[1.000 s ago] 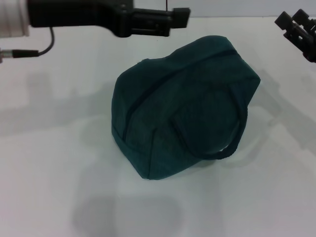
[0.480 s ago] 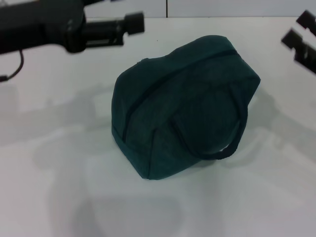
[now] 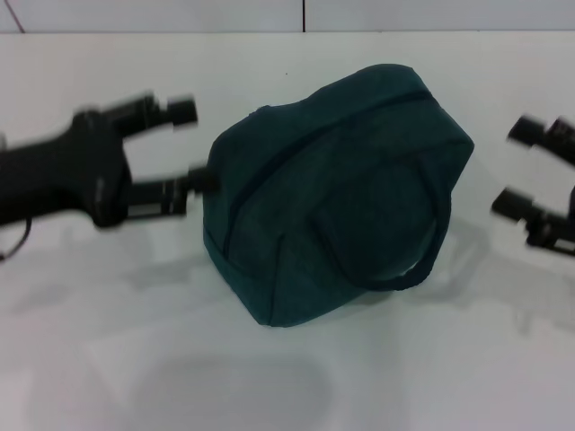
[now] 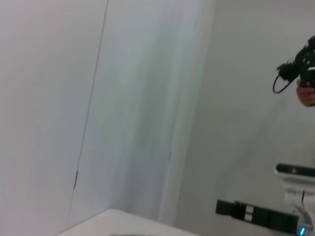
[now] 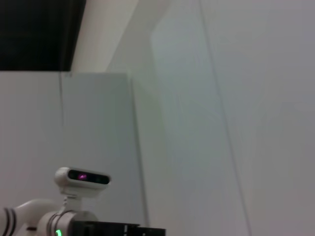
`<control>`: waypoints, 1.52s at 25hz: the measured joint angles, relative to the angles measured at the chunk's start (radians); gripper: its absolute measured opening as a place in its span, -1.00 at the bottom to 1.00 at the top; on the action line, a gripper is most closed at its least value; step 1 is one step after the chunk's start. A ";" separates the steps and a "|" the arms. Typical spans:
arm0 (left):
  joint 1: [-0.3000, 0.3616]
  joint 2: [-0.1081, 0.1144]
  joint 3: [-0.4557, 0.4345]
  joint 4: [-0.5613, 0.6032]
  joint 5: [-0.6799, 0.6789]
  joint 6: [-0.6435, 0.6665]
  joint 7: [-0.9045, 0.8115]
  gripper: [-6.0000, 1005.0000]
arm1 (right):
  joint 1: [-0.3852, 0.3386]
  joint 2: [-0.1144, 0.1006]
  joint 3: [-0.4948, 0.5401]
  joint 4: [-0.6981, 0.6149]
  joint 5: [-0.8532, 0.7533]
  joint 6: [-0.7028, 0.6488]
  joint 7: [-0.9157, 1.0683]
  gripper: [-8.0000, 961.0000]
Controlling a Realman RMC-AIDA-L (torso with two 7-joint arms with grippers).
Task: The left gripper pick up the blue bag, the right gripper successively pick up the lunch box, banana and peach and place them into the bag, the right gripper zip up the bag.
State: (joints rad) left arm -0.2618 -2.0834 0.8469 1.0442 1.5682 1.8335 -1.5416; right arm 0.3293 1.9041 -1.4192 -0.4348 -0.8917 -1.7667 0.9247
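Note:
The blue bag [image 3: 332, 193] lies closed on the white table [image 3: 108, 359] in the head view, its dark zipper line running across the top and one loop handle [image 3: 395, 260] hanging on its near right side. My left gripper [image 3: 190, 144] is open just left of the bag, one fingertip [image 3: 202, 178] close to the bag's left side. My right gripper [image 3: 519, 169] is open to the right of the bag, apart from it. The lunch box, banana and peach are out of view.
The table's far edge meets a pale wall [image 3: 305, 13] behind the bag. The wrist views show walls, a corner of the table [image 4: 118, 223] and, in each, the other arm's gripper with its wrist camera.
Both arms have swung down from the far side of the table to the bag's level. The left gripper now sits beside the bag's left side, the right gripper beside its right. The bag has not moved.

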 joint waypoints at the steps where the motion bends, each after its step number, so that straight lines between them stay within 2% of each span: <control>1: 0.009 0.000 0.000 -0.025 0.007 0.000 0.040 0.78 | 0.000 0.001 0.000 0.003 -0.022 0.002 -0.001 0.79; 5: 0.063 -0.002 -0.003 -0.108 0.020 -0.007 0.178 0.78 | -0.014 0.012 0.000 0.017 -0.102 0.015 -0.027 0.80; 12: 0.142 -0.001 -0.004 -0.149 0.060 -0.008 0.309 0.78 | -0.034 0.036 0.000 0.044 -0.177 0.049 -0.069 0.79; 16: 0.141 0.000 -0.006 -0.205 0.120 -0.013 0.336 0.78 | -0.033 0.051 0.000 0.067 -0.215 0.100 -0.083 0.79; 22: 0.147 -0.001 -0.043 -0.264 0.132 -0.019 0.407 0.78 | -0.040 0.070 -0.004 0.081 -0.226 0.139 -0.107 0.79; 38: 0.146 -0.001 -0.045 -0.298 0.146 -0.016 0.437 0.78 | -0.041 0.083 -0.002 0.110 -0.229 0.148 -0.128 0.79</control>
State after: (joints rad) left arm -0.1155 -2.0847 0.8023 0.7462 1.7138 1.8172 -1.1043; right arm 0.2883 1.9871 -1.4208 -0.3251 -1.1210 -1.6183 0.7969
